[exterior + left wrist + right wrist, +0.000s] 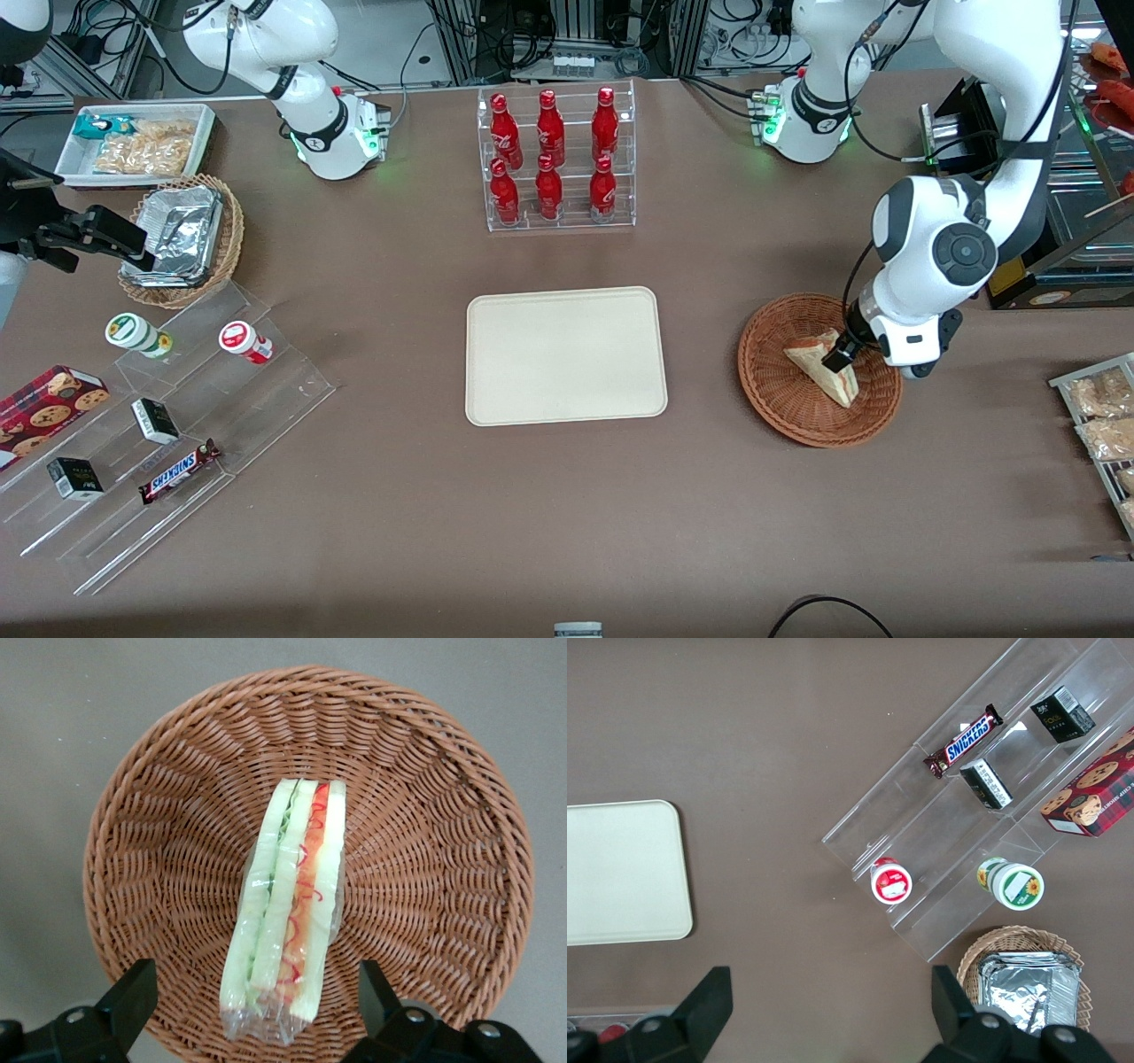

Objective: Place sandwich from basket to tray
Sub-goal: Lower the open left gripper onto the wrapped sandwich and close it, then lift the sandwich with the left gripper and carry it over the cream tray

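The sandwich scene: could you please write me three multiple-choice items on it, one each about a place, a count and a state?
1. Where is the sandwich?
A. on the tray
B. in the basket
C. on the bare table

2. How many red bottles stand in the clear rack?
A. four
B. six
C. eight

3. How is the claw?
A. open over the sandwich
B. shut on the sandwich
C. over the tray

Key: 1 B, it lies on the wicker; 2 B, two rows of three; 3 A, the fingers straddle it, apart.

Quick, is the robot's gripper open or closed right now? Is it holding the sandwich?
Gripper: open, holding nothing, fingers either side of the sandwich in the basket.
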Action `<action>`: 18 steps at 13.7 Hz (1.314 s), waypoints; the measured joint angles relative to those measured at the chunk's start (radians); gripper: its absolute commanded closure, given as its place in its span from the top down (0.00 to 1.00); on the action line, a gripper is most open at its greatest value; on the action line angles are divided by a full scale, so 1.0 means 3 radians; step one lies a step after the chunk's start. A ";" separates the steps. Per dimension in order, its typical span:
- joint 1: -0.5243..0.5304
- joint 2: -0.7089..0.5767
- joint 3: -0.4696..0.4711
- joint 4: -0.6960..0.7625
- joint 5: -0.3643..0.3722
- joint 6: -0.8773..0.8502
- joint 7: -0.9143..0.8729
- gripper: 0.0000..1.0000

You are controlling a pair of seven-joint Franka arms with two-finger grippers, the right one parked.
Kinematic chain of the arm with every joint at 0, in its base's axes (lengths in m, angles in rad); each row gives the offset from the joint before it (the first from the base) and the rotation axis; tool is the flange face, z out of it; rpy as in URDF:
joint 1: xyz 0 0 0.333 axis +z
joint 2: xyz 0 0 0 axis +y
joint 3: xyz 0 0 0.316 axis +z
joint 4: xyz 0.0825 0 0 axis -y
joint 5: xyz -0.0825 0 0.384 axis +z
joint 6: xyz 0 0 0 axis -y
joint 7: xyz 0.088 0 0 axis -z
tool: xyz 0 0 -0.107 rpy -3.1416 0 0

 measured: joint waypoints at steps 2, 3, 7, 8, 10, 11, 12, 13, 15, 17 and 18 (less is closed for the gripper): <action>0.0000 0.0103 0.0000 -0.0001 -0.0011 0.0085 -0.0006 1.00; 0.0000 0.0152 0.0000 -0.0002 -0.0027 0.0114 -0.0009 1.00; -0.0026 0.0273 -0.0003 -0.0002 -0.0073 0.0174 -0.0022 0.29; -0.0032 0.0276 -0.0003 -0.0001 -0.0074 0.0173 -0.0024 0.11; -0.0036 0.0275 -0.0003 0.0006 -0.0075 0.0173 -0.0024 0.06; -0.0038 0.0273 -0.0003 0.0019 -0.0075 0.0164 -0.0023 0.06; -0.0039 0.0268 -0.0003 0.0042 -0.0075 0.0126 -0.0020 0.06; -0.0040 0.0264 -0.0003 0.0096 -0.0074 0.0023 0.0003 0.06; -0.0052 0.0250 -0.0006 0.0280 -0.0069 -0.0402 0.0299 0.06; -0.0088 0.0218 -0.0010 0.0498 -0.0070 -0.0911 0.0753 0.06; -0.0127 0.0201 -0.0011 0.0587 -0.0070 -0.1067 0.0894 0.07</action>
